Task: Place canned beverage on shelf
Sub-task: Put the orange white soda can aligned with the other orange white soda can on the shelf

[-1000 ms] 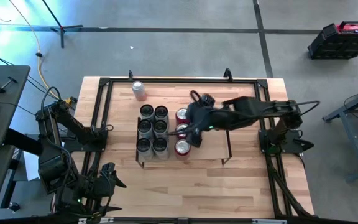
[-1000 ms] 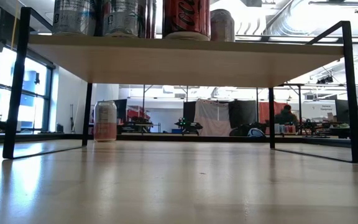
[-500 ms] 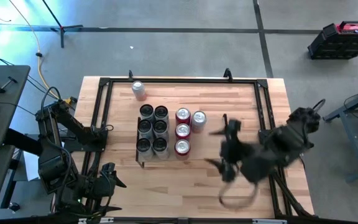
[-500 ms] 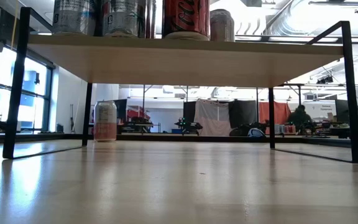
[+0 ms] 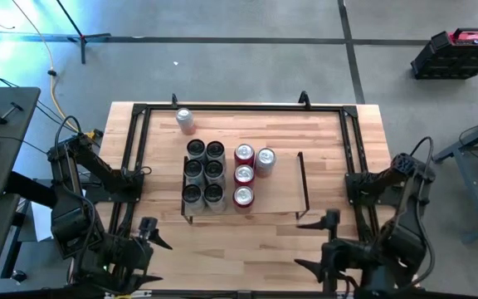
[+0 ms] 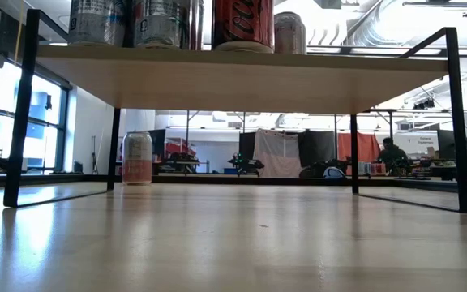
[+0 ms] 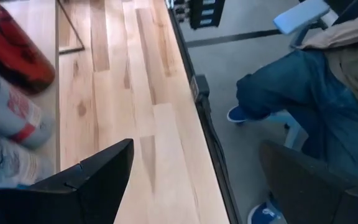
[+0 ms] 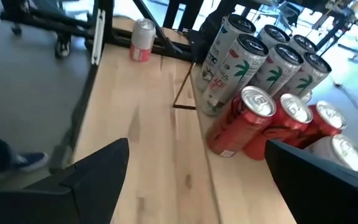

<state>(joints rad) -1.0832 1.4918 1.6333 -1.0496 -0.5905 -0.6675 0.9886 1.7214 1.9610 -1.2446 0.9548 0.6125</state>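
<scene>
Resting at the lower right of the high view, the right pincer (image 5: pixel 318 245) is spread and empty, well apart from the shelf (image 5: pixel 276 203). The left pincer (image 5: pixel 149 236) waits at the lower left, also spread and holding nothing. Ten cans stand on the shelf, from its left end to past the middle: six silver ones (image 5: pixel 204 171) in two columns, three red ones (image 5: pixel 244 174) beside them, and one more silver can (image 5: pixel 265 158) touching the top red one. One can (image 5: pixel 186 120) is still on the tabletop (image 5: pixel 247 249), near the upper rail and just above the shelf's left end. By my reading, a placement is finished and that lone can is next, calling for a reach across to the upper left. The shelf's right quarter is bare, with a wire frame at its end; the front tabletop is open for moving.
</scene>
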